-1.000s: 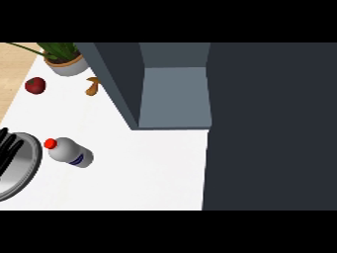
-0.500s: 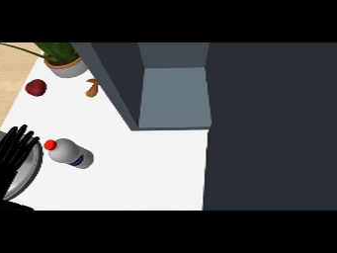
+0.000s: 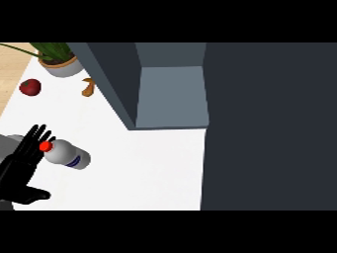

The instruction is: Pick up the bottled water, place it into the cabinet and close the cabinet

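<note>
The bottled water (image 3: 66, 153) stands upright on the white counter (image 3: 149, 173), its red cap pointing up and a blue band around its middle. The left hand (image 3: 19, 170) comes in from the lower left edge with straight, spread fingers; its fingertips overlap the cap end of the bottle, but nothing curls around it, so the hand is released. The right hand is out of sight. Up and to the right stands the cabinet (image 3: 167, 94), its grey inside showing. Along the counter's far left sit a red apple (image 3: 30, 87), a small brown item (image 3: 88, 88), and a potted plant (image 3: 58, 62).
</note>
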Tool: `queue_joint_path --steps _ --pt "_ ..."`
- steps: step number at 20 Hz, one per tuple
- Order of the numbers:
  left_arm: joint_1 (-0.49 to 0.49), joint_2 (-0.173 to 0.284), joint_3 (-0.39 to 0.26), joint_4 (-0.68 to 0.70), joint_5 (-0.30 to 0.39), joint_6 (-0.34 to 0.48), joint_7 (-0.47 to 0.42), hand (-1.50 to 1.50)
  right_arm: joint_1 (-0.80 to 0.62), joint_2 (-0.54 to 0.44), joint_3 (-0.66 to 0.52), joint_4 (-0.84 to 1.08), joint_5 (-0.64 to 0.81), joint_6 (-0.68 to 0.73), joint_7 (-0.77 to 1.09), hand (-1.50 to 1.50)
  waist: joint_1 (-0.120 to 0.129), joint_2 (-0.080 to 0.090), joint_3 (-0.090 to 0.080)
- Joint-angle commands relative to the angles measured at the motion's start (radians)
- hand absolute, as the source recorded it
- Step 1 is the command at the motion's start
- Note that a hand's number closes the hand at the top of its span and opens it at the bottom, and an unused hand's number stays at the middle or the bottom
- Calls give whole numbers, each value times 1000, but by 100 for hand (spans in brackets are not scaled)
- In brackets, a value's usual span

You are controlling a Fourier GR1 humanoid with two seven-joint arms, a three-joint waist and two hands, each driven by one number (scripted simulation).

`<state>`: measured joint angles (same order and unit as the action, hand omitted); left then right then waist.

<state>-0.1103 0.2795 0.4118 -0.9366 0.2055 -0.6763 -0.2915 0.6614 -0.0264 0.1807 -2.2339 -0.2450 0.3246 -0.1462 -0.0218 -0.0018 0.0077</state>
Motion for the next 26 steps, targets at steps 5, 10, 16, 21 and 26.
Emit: queue_joint_path --steps 5,10,16,21,26 --pt "-166 36 -8 316 -98 2 -167 -150 -41 1 0 15 6 -12 14 -150 0 7 -10" --pt "-157 3 -16 313 -109 1 -156 -150 -23 -17 -16 -6 -21 7 18 -150 -7 8 -10" --pt "-152 -10 -4 326 -112 -6 -179 -150 -57 22 20 32 17 -20 7 -150 -9 12 -12" --pt "-139 -42 6 317 -70 -71 -147 -150 -86 3 -14 48 -2 -17 22 -150 -6 13 -12" --pt "-133 -71 5 340 -58 -104 -125 -150 -61 0 -15 25 -23 -8 19 -150 -14 11 -12"
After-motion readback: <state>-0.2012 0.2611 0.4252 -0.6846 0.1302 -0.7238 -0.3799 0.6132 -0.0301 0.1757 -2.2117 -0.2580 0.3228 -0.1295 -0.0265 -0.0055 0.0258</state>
